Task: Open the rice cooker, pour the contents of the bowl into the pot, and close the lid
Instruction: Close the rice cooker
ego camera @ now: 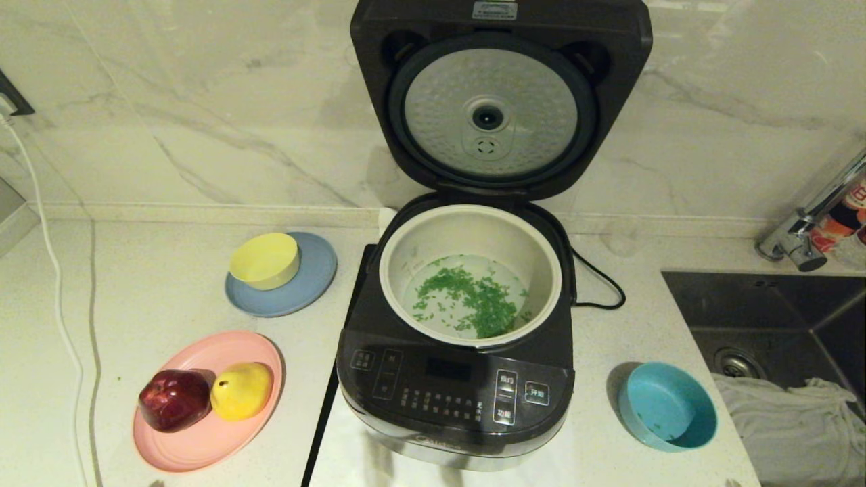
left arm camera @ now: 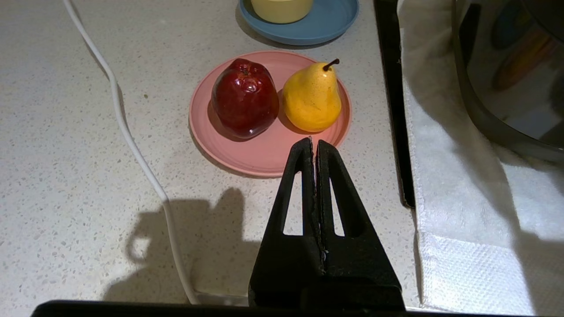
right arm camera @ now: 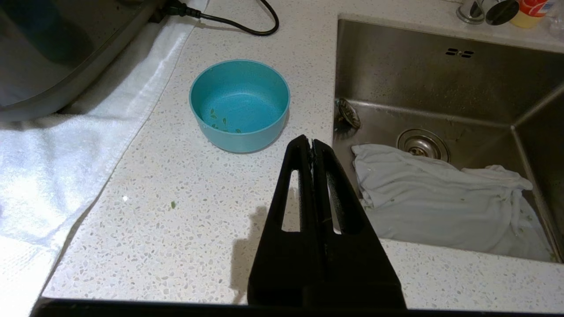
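beside the sink (right arm camera: 440, 88), only wrist view shows right claw (right arm camera: 312, 143) closed.

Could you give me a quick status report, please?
Left gripper and right gripper shut, empty. Lid open; green bits in pot; teal bowl nearly empty. Nothing blocking.

Table: pale speckled stone table (ego camera: 155, 297) under a marble wall, with a steel sink (ego camera: 778, 318) sunk into its right end.
Centre: white textured cloth (left arm camera: 462, 229), and on it the large dark grey boxy rice cooker (ego camera: 453, 392), lid up.
Right of cooker: small round teal-blue bowl (ego camera: 666, 406), near the sink.
Left, near: round pink plate (ego camera: 203, 433).
Left, far: round grey-blue plate (ego camera: 298, 291).
Far left: white cord (ego camera: 57, 297) trailing along the table.
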